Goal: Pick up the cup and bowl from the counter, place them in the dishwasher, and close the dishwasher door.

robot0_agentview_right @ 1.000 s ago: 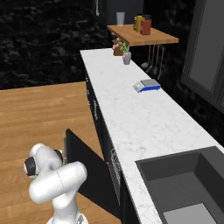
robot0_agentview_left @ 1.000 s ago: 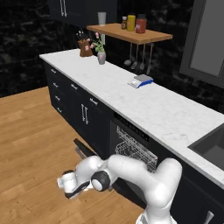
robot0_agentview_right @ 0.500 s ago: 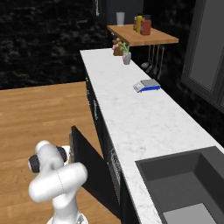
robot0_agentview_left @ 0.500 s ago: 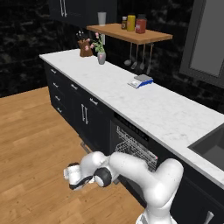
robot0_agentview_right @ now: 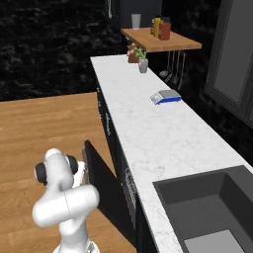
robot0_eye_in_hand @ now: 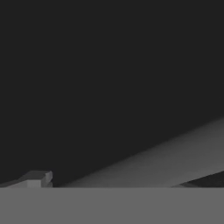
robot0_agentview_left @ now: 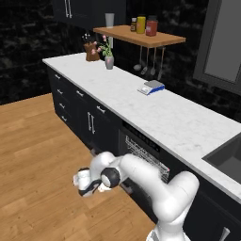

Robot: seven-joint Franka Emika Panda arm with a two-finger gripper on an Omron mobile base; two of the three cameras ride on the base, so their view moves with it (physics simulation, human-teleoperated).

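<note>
The dishwasher door (robot0_agentview_right: 101, 180), a flat black panel, stands partly raised below the front edge of the counter (robot0_agentview_left: 155, 110), hinged low at the dishwasher (robot0_agentview_left: 143, 157), whose white wire rack shows behind it. It looks rigid and fairly heavy, best pushed flat on its outer face near the free edge. The gripper (robot0_agentview_left: 84, 181) sits low against that outer side, jaws spread wide and holding nothing. On the counter lie a small blue and white scale (robot0_agentview_left: 151, 87) and, at the far end, a potted plant (robot0_agentview_left: 108, 54).

White arm (robot0_agentview_right: 64, 197) low beside half-raised dishwasher door (robot0_agentview_right: 101, 184), blue-white scale (robot0_agentview_right: 166, 97) on counter (robot0_agentview_right: 158, 133)
</note>
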